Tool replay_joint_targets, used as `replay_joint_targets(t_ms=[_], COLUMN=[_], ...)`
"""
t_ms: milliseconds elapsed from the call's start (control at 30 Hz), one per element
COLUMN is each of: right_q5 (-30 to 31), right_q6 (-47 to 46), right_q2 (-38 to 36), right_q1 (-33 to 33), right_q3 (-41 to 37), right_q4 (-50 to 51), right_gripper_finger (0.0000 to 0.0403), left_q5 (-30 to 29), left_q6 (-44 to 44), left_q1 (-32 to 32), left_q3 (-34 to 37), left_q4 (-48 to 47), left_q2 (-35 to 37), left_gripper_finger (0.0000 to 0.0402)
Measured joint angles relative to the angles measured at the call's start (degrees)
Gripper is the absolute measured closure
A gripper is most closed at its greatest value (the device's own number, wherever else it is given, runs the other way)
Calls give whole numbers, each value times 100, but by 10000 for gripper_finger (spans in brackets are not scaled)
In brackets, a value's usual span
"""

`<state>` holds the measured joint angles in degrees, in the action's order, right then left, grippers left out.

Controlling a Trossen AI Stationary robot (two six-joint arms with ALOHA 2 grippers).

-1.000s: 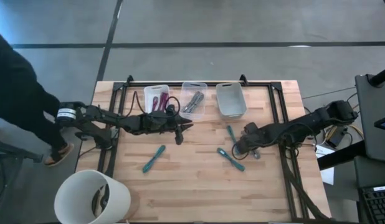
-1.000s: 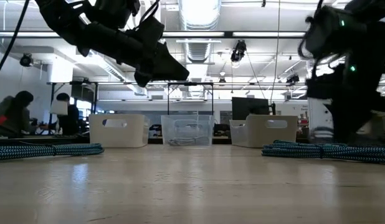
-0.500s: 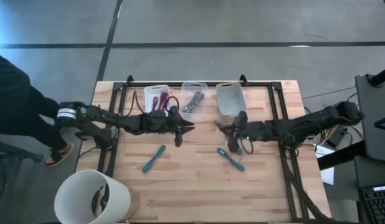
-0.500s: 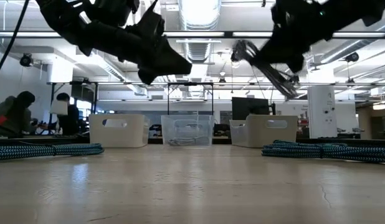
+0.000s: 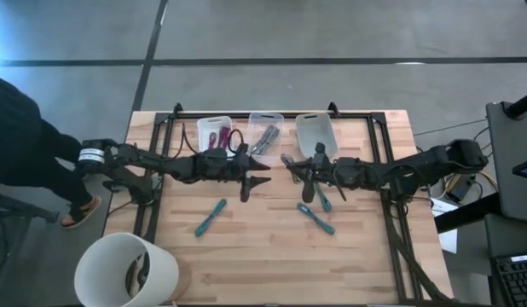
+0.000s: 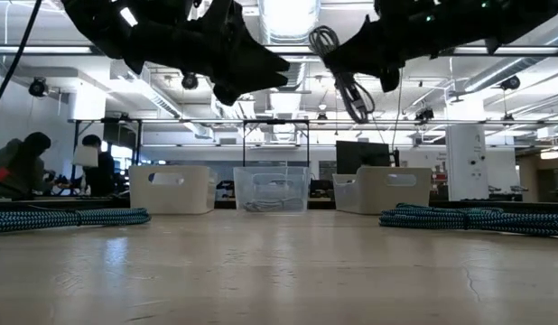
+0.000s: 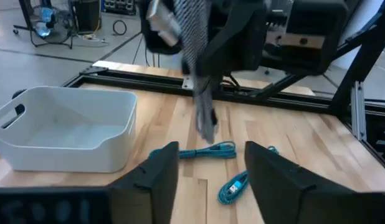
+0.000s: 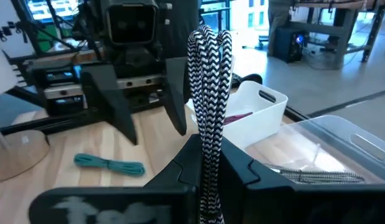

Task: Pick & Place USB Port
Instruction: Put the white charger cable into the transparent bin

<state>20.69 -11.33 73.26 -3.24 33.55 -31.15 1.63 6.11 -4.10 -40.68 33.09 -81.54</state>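
A black-and-white braided USB cable, folded into a bundle [image 8: 209,93], is held by my right gripper [image 5: 304,174] high over the table's middle, in front of the bins. It also shows in the low view [image 6: 344,81] and in the left wrist view [image 7: 197,74], with a silver plug [image 7: 160,14] at its upper end. My left gripper [image 5: 262,181] is open and empty. It hangs just left of the cable and points at it, and its fingers [image 7: 156,180] show wide apart. My right gripper pinches the middle of the folded cable bundle [image 8: 210,155] between its two fingers, several strands together. The fingers point roughly level toward the table's left. The cable is lifted clear of the table. Its looped end [image 8: 208,40] stands above the fingers and the rest hangs below [image 6: 356,108].
Three bins stand along the far edge: a white one with reddish cables [image 5: 214,132], a clear one with dark cables [image 5: 265,130] and a white one [image 5: 315,136]. Teal cable bundles lie on the wood [image 5: 211,217], [image 5: 316,217], [image 5: 322,199]. A white bucket [image 5: 127,271] stands at the near left, and a person [image 5: 20,136] stands left of the table.
My right gripper has risen from the table near the teal cables and gone toward the table's left, carrying the braided cable, which is now lifted clear and hangs in the air. My left gripper has shifted a little toward it.
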Motion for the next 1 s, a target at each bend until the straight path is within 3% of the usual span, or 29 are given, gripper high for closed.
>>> replay_joint_targets(t_ms=[233, 467, 667, 1000], right_q5=[-28, -827, -916, -698], right_q6=[276, 684, 1019, 916], right_q2=[554, 1146, 1669, 1627], right_q1=[28, 29, 32, 84], right_q3=[468, 1310, 1899, 2463], right_q4=[-250, -230, -143, 1904], right_gripper_finger=[380, 380, 380, 380], left_q5=[-165, -276, -243, -238], left_q6=[6, -20, -133, -149], left_q1=[0, 2, 17, 18], left_q3=[-60, -56, -56, -21], left_q4=[-19, 20, 45, -250], left_q2=[0, 0, 2, -7], left_gripper_finger=[175, 174, 174, 174])
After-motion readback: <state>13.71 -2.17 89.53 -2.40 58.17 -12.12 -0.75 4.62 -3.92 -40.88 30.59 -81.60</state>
